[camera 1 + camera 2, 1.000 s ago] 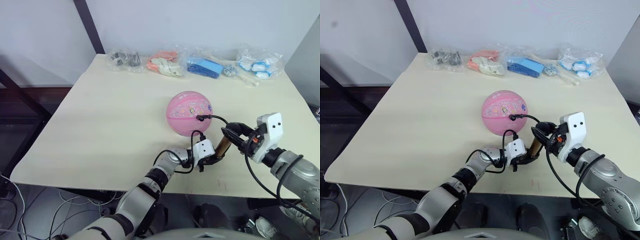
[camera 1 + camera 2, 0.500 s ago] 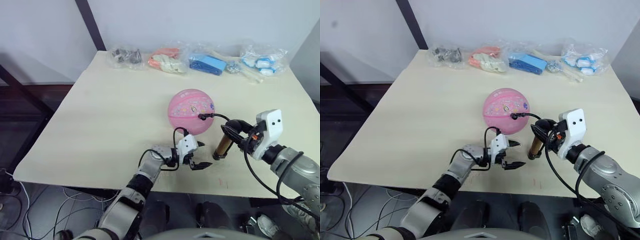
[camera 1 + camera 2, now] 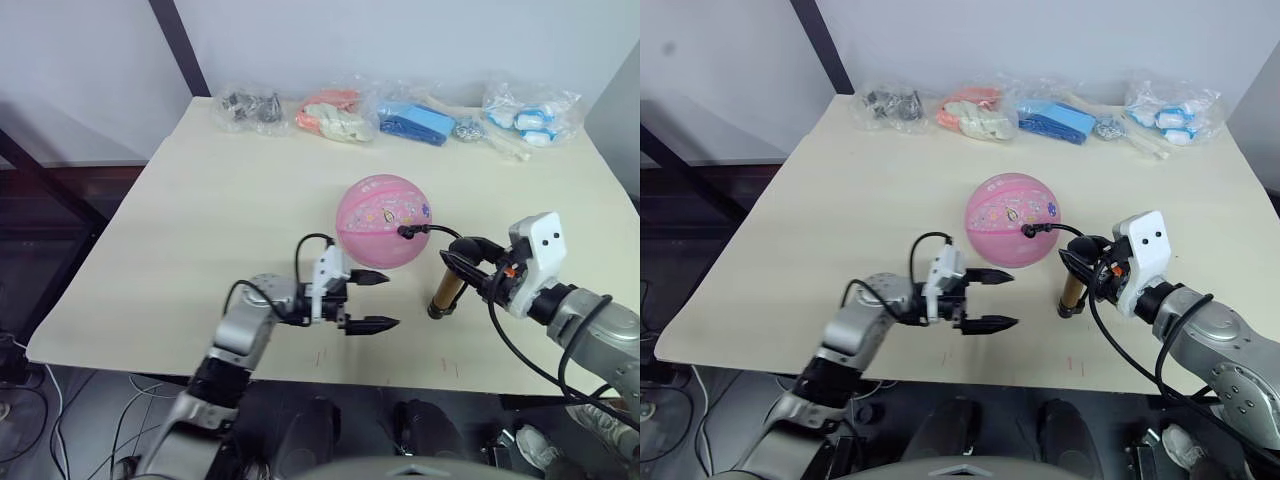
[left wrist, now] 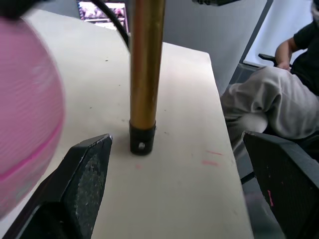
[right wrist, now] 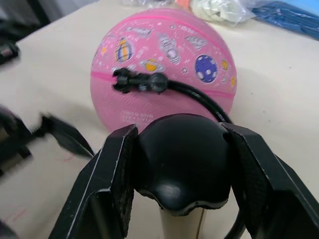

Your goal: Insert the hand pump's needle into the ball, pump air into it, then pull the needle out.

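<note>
Two grippers work at the near edge of the table (image 3: pixel 180 230). On the left, the left gripper (image 3: pixel 372 299) hangs well above the tabletop with its black fingers spread wide and nothing between them, pointing toward the hand pump (image 3: pixel 444 291) but apart from it. Just beyond its upper finger sits the pink ball (image 3: pixel 384 221), resting on the table near the middle. The needle (image 5: pixel 130 82) fitting is seated at the ball's side, so insertion looks done, and the thin black hose (image 3: pixel 436 233) arcs from it across to the pump. Further right, the pump stands upright on its black foot, and the right gripper (image 3: pixel 476 266) is clamped on the black handle at its top.

Judging by this, the pumping step is in hand. The left gripper has let go of the gold barrel and is moving away from it while the right stays on the handle.

Whether the pin itself is fully in the valve cannot be seen; the fitting covers it. A seated person's legs (image 4: pixel 271 107) show past the table edge.
</note>
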### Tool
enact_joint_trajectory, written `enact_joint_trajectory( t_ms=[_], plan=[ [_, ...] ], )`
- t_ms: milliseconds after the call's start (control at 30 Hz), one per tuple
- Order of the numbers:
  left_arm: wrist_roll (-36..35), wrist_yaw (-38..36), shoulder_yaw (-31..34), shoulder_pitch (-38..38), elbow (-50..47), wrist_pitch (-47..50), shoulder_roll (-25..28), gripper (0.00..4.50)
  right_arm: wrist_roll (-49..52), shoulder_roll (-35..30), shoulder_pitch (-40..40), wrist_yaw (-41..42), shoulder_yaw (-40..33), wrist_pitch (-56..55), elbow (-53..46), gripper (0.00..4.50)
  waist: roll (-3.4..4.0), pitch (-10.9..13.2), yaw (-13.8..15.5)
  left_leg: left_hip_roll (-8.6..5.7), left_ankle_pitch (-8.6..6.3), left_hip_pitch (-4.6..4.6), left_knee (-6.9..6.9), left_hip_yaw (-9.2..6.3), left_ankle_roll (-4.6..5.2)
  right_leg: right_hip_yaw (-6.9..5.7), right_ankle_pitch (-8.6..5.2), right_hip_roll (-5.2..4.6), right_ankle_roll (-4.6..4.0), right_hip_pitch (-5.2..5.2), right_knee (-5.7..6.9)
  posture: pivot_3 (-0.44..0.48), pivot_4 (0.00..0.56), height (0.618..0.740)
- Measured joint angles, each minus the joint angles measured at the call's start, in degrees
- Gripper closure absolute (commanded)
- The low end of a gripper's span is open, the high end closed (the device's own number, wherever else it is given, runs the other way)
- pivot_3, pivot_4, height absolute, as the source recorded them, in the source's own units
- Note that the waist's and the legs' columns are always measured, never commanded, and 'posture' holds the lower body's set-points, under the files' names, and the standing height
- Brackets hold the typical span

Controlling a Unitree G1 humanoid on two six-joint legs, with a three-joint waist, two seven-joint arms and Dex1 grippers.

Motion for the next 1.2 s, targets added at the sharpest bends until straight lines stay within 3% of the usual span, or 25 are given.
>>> enact_joint_trajectory(
  t_ms=[267,367,467,567,833,1200],
  plan=[
    [-11.84,-2.49,9.25,3.04,-6.44,6.19,7.52,0.06,3.02,-4.85,-4.66,2.05,-0.87,4.92,-1.12,2.42,0.09,0.71,-0.09,-0.23,0.07,-0.24,0.03,-0.04,-0.13,-0.04,0.02,-0.27,0.0,-0.18,0.01,0.0,0.15,0.74],
    [-14.78,-2.53,11.83,3.47,-7.95,8.09,9.22,0.06,5.86,-7.85,-7.4,2.12,-2.44,8.36,-0.68,2.42,0.23,0.85,0.16,-0.34,0.33,-0.91,0.03,-0.16,-0.55,-0.09,0.23,-0.3,0.32,-0.76,0.07,0.0,0.15,0.74],
    [-16.94,-3.04,13.21,4.11,-8.09,9.24,11.31,0.06,8.32,-15.51,-13.96,1.79,-2.29,15.48,-0.15,2.42,0.4,1.19,0.02,-0.52,0.45,-1.07,0.02,-0.09,-0.74,-0.07,0.28,-0.47,0.4,-0.93,0.08,0.0,0.15,0.74],
    [-17.83,-2.98,14.19,4.19,-8.05,9.99,12.42,0.06,10.04,-17.91,-20.23,2.52,-0.76,18.78,0.31,2.42,0.35,1.44,-0.3,-0.53,0.45,-1.2,-0.01,0.01,-0.74,0.0,0.31,-0.51,0.45,-1.13,0.1,0.0,0.15,0.74],
    [-19.54,-2.89,15.12,4.47,-8.43,10.96,14.17,0.06,12.46,-22.19,-39.39,9.97,11.37,28.33,0.24,2.42,0.36,1.53,-1.27,-0.55,0.65,-1.86,0.09,-0.04,-1.08,-0.06,0.41,-0.55,0.59,-1.73,0.14,0.0,0.15,0.74],
    [-19.99,-1.5,15.62,6.04,-10.29,10.98,15.34,0.06,-2.28,-18.78,-45.26,17.52,33.42,30.34,-1.01,2.42,0.34,1.54,-1.58,-0.68,0.77,-1.88,0.21,0.04,-1.27,0.03,0.55,-0.67,0.8,-1.74,0.21,0.0,0.15,0.74]
  ],
)
